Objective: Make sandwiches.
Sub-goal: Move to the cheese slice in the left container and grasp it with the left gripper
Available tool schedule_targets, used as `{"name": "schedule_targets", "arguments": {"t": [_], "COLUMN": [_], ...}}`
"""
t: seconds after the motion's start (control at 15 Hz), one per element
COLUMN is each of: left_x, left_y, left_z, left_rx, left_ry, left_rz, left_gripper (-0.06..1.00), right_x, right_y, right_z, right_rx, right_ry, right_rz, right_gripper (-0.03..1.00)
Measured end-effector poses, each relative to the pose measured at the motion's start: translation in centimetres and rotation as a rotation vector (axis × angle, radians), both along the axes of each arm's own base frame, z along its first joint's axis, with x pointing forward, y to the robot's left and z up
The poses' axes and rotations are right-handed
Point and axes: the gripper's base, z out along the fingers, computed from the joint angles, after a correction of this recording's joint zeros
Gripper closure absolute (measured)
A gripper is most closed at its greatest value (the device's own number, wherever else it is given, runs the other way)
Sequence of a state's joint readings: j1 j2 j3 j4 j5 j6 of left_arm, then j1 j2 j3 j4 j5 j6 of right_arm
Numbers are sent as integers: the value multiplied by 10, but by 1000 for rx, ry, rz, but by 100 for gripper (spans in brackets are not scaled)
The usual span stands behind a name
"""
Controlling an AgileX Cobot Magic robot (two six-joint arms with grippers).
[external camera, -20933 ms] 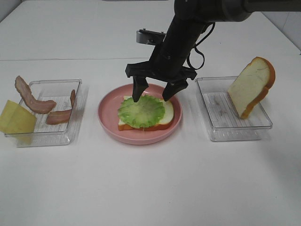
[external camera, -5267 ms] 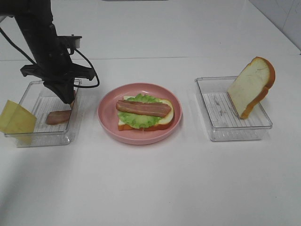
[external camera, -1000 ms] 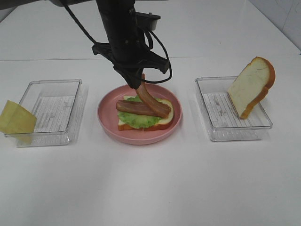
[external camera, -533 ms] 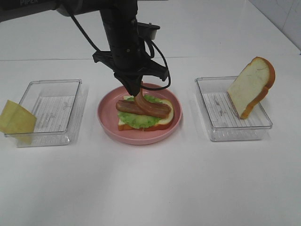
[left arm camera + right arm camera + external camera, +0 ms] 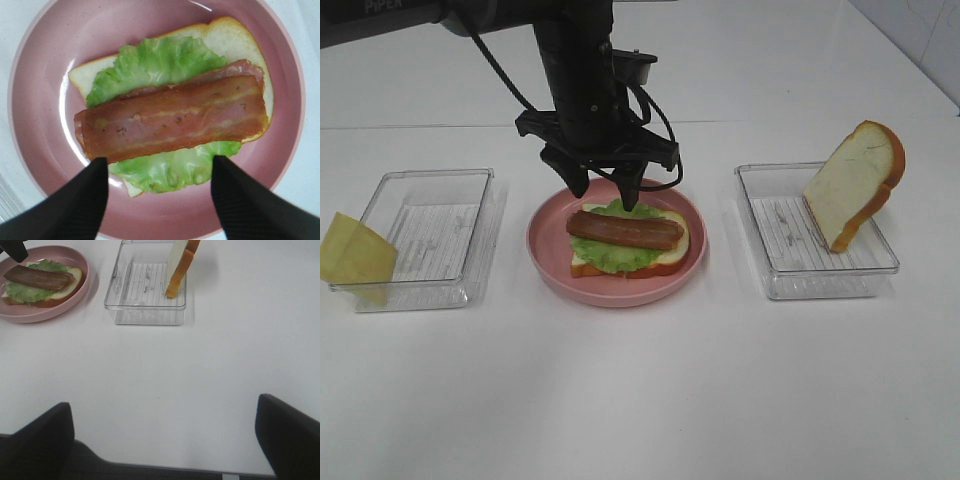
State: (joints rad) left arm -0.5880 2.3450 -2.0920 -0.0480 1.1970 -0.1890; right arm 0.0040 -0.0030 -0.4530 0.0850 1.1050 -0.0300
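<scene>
left jaws spread over bacon (image 5: 625, 229) (right jaws spread too); bread (image 5: 855, 185) leans in tray (image 5: 780, 240).

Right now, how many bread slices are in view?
2. The bottom slice lies on the pink plate under lettuce and bacon; the spare slice leans upright in the right clear tray. No others visible.

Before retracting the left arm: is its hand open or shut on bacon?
Open: left hand fingers stand apart; bacon lies flat on lettuce, untouched.

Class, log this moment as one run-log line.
left gripper: open over plate | bacon: lying on lettuce, unheld | bread slice: leaning in right tray | cheese: on left tray edge
</scene>
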Motion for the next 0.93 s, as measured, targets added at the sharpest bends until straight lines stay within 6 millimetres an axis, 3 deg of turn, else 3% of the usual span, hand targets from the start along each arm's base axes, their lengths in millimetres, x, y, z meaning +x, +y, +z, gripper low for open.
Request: {"name": "schedule_targets", "arguments": {"t": [0.2,0.53,0.6,0.67,0.87,0.93], "left_x": [0,1,0,-5,-16,-23], "left_y": [3,5,6,16,53,74], "left_z": [0,7,16,46,76,88], "left_rx": [30,42,31,-21,-47,-44], "left_ry": [-2,-28,-43,-73,-69,-74], "left_rz": [20,18,12,14,51,73], "left_gripper": [9,5,5,5,6,6], "right_x": [0,0,0,0,0,0], "right_y": [0,0,0,0,0,0], "right_z": [0,0,0,0,0,0], "right_rx": [0,0,0,0,0,0], "right_ry": [0,0,0,0,0,0], "right_rz": [0,0,0,0,0,0], "right_gripper": [3,3,3,3,3,3]}}
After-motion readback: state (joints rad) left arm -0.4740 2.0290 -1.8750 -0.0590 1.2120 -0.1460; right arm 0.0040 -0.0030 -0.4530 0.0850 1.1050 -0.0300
